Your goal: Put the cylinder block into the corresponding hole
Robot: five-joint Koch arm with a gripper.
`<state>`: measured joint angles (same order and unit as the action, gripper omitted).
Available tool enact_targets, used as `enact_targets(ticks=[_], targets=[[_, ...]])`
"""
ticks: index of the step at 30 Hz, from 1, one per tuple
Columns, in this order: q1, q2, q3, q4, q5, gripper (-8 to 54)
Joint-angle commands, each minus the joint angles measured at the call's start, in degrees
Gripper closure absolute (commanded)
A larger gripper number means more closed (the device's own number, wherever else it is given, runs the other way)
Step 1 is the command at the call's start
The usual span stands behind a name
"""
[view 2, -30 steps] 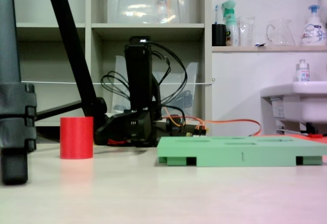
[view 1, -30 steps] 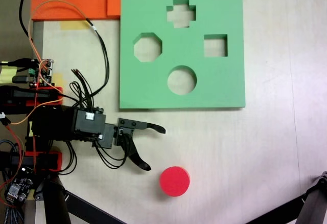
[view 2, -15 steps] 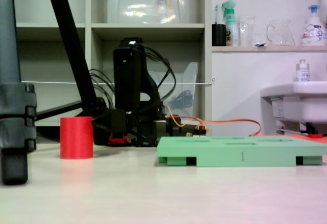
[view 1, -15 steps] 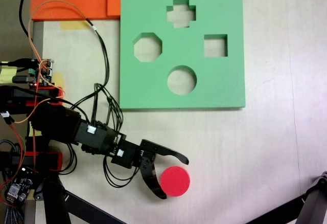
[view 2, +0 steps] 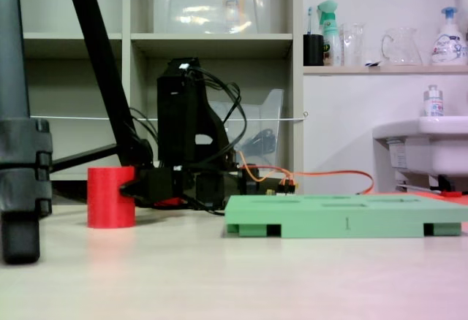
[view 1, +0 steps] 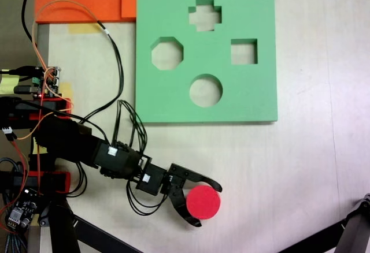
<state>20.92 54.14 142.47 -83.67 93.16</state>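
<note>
Fixed view from above: my jaws [view 1: 209, 205] part shut around the cylinder block [view 1: 203, 201], gripping it, at five o'clock below the green board's [view 1: 173, 100] circular hole [view 1: 206, 90]. Low fixed view: block [view 2: 111, 196] stands upright on the tabletop [view 2: 234, 276]; no writing legible.

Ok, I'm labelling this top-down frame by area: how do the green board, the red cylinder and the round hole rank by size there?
1. The green board, by far the largest.
2 and 3. The red cylinder and the round hole look about alike. The cylinder's top sits nearer the camera, so I won't rank them.
</note>
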Motion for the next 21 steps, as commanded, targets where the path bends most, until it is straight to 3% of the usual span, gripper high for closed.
enact_targets(ticks=[1,6,12,21], targets=[[0.18,3.96,1.32,-0.62,0.53,16.0],[-1.05,10.63,3.87,0.62,0.53,23.6],[-11.78,31.99,2.20,19.60,0.44,25.4],[-37.53,32.78,-3.52,24.26,0.53,25.3]])
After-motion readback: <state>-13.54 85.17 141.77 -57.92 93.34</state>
